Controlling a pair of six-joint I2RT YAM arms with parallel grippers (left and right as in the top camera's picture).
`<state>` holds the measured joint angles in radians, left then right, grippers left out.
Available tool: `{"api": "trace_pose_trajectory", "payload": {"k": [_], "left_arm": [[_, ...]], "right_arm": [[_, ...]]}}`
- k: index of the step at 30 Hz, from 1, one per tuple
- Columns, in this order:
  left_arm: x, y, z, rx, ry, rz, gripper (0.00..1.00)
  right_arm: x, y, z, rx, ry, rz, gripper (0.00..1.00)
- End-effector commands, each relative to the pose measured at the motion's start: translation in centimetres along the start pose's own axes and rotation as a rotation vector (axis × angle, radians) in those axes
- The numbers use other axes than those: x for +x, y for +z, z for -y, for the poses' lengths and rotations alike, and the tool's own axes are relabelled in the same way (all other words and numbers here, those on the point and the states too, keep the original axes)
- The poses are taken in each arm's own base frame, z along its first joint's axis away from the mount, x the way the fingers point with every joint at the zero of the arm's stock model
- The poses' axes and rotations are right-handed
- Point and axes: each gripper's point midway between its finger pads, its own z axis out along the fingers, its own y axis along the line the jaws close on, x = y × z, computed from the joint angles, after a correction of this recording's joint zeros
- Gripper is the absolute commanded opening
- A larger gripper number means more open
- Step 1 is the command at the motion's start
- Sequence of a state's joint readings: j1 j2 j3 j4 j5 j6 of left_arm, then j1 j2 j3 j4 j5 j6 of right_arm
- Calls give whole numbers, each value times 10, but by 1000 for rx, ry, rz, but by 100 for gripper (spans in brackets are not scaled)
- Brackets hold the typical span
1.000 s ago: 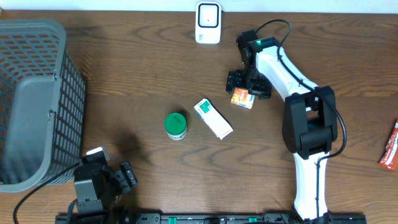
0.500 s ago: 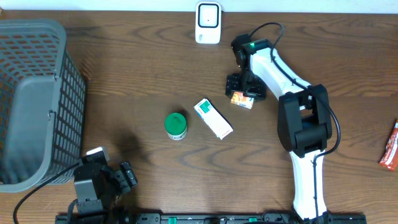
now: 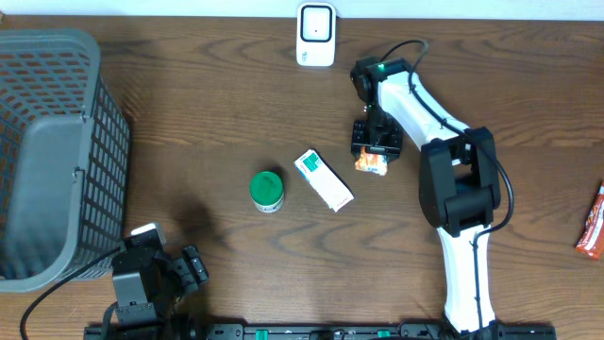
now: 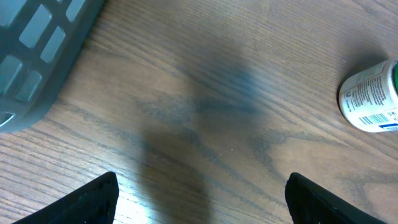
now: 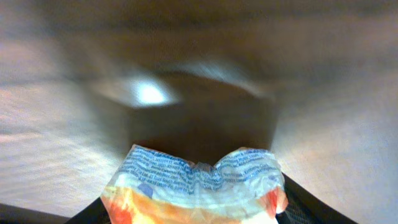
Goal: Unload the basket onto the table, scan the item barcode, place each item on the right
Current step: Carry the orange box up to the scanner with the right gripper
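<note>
Overhead view: the right gripper (image 3: 375, 146) points down over the table (image 3: 189, 113), right of centre and toward the far edge. An orange snack packet (image 3: 371, 162) sits at its fingertips, showing on their near side. The right wrist view shows this packet (image 5: 196, 186) lodged between the two dark fingers (image 5: 306, 200). Its foil is buckled upward in the middle and its printed blue-and-white end faces the camera. The jaws are still part open and closing on the packet, one finger at each side. Whether the packet touches the wood cannot be told; the surface behind it is blurred.

The white barcode scanner (image 3: 315, 34) stands at the far edge near the middle, well apart from the packet and to its left.

A white-and-green box (image 3: 324, 179) lies flat near the table's centre, just left of the packet and not touching it. A green-capped bottle (image 3: 267, 191) stands left of the box. A grey mesh basket (image 3: 57, 151) occupies the left edge. A second orange-red packet (image 3: 592, 222) lies at the right edge.

The left gripper (image 4: 202, 180) rests at the near-left corner beside the basket. Its jaws stand wide apart with only bare wood between them. The bottle's white labelled body (image 4: 372, 96) shows at the right side of the left wrist view.
</note>
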<state>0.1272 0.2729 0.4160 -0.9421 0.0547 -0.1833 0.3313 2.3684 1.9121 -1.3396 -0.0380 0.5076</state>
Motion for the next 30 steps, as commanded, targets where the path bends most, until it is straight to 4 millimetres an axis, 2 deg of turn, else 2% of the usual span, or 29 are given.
{"api": "trace_pose_trajectory", "payload": {"k": [1, 5, 10, 12, 15, 22, 27, 30], "left_arm": [[-1, -2, 2, 9, 5, 3, 86], [-1, -2, 2, 9, 5, 3, 86], [-1, -2, 2, 9, 5, 3, 86], [-1, -2, 2, 9, 5, 3, 86], [-1, -2, 2, 9, 5, 3, 86], [-1, -2, 2, 9, 5, 3, 86], [-1, -2, 2, 9, 5, 3, 86], [-1, -2, 2, 9, 5, 3, 86]], "right_arm": [[4, -16, -7, -14, -29, -21, 58], [34, -46, -21, -118, -82, -145, 56], [56, -65, -30, -199, -118, -234, 51], [61, -69, -39, -259, -159, -250, 52], [65, -73, -48, -316, -162, -273, 54], [66, -74, -49, -323, -164, -275, 54], [66, -74, -49, -322, -172, -274, 50], [59, -72, -54, -335, -202, -235, 49]]}}
